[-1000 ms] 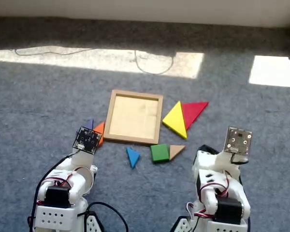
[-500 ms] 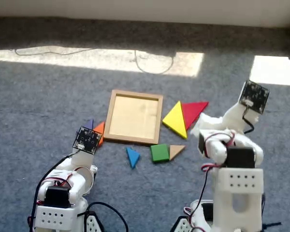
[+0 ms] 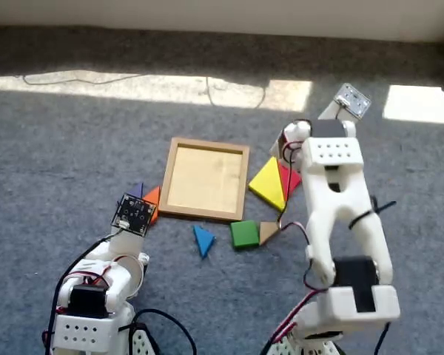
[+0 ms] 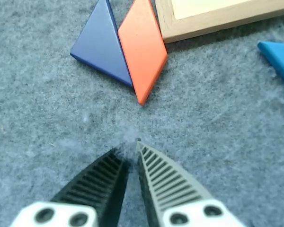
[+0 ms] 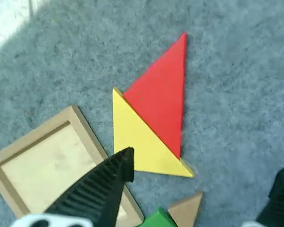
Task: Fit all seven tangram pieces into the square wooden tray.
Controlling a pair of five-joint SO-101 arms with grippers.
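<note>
The right arm point(image 3: 333, 185) has swung out over the red triangle point(image 5: 161, 104) and yellow triangle point(image 5: 137, 146), right fingers point(image 5: 104, 189) wide apart, ready to grab one. The left fingers point(image 4: 158, 177) sit nearly closed. The empty tray point(image 3: 204, 215) lies just beside them.

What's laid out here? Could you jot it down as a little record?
Tray: square wooden tray, no pieces inside
Pieces out on carpet: seven
At one tray side: orange parallelogram touching dark blue triangle
Opposite side: yellow triangle touching red triangle
Nearest the arms: green square, tan triangle, light blue triangle
Left gripper: fingers shut, empty, by orange parallelogram
Right gripper: fingers open, over yellow triangle
</note>
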